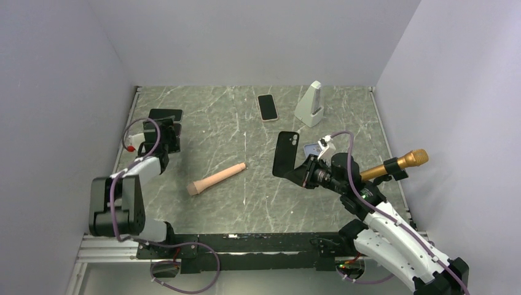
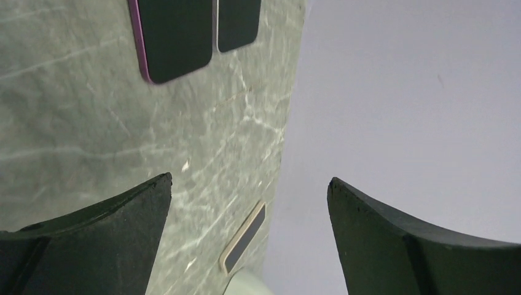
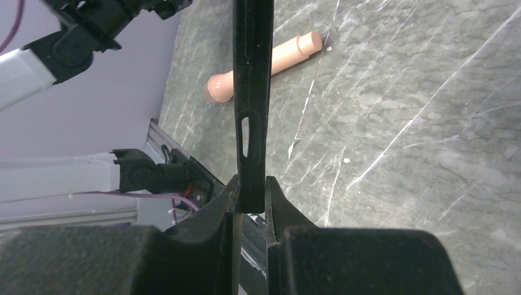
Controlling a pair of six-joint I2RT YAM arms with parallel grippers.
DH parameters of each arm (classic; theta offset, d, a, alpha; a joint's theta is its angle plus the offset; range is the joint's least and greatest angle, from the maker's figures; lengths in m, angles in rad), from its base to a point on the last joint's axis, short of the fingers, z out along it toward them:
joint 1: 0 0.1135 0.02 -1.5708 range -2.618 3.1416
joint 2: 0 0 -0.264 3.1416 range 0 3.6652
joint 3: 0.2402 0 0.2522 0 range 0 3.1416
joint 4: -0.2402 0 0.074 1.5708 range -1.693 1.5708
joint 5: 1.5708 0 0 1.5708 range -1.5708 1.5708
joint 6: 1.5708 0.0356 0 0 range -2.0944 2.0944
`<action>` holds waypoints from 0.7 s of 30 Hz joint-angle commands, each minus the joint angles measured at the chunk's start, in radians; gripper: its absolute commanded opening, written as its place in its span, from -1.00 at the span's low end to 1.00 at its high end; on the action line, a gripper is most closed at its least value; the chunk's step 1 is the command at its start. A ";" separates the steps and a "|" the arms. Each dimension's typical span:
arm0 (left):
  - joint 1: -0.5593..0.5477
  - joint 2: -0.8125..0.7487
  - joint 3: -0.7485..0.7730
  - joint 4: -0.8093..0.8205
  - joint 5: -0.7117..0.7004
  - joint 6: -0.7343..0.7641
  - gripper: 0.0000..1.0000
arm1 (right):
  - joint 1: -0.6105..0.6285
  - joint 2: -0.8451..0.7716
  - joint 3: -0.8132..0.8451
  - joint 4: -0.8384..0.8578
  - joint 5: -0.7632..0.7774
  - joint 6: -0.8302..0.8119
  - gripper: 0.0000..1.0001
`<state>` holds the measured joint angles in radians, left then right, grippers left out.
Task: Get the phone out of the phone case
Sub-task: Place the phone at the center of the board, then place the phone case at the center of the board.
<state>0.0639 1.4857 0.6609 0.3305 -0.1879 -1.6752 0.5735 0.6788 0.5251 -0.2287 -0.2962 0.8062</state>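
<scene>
A black phone case (image 1: 285, 152) with a camera cutout stands on end, lifted well above the table right of centre. My right gripper (image 1: 302, 172) is shut on its lower end. In the right wrist view the case (image 3: 252, 92) shows edge-on between the fingers of that gripper (image 3: 250, 193); I cannot tell whether a phone is inside. My left gripper (image 1: 164, 132) is open and empty at the far left, just short of a purple-rimmed phone (image 2: 175, 37) and a second dark phone (image 2: 236, 21) that lie flat, seen past the left gripper (image 2: 249, 184).
A beige-rimmed phone (image 1: 267, 107) lies at the back middle, beside a white stand (image 1: 309, 104). A peach cylinder (image 1: 216, 179) lies mid-table. A gold and black microphone (image 1: 396, 165) sits by the right wall. Walls enclose the table (image 1: 209, 123) on three sides.
</scene>
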 commanded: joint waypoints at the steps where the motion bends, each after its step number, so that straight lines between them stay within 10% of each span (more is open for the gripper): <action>1: 0.017 -0.181 -0.015 -0.182 0.140 0.189 0.99 | 0.002 0.008 0.093 -0.076 0.029 -0.063 -1.00; 14: -0.007 -0.535 0.160 -0.392 0.539 1.182 0.96 | -0.020 0.187 0.173 -0.346 0.149 -0.285 -1.00; 21: -0.102 -0.684 -0.039 -0.117 0.578 1.304 0.98 | -0.196 0.326 0.155 -0.210 -0.069 -0.337 -1.00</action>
<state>-0.0113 0.8619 0.7128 0.0658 0.3168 -0.5232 0.4683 0.9455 0.6479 -0.5220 -0.2379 0.5304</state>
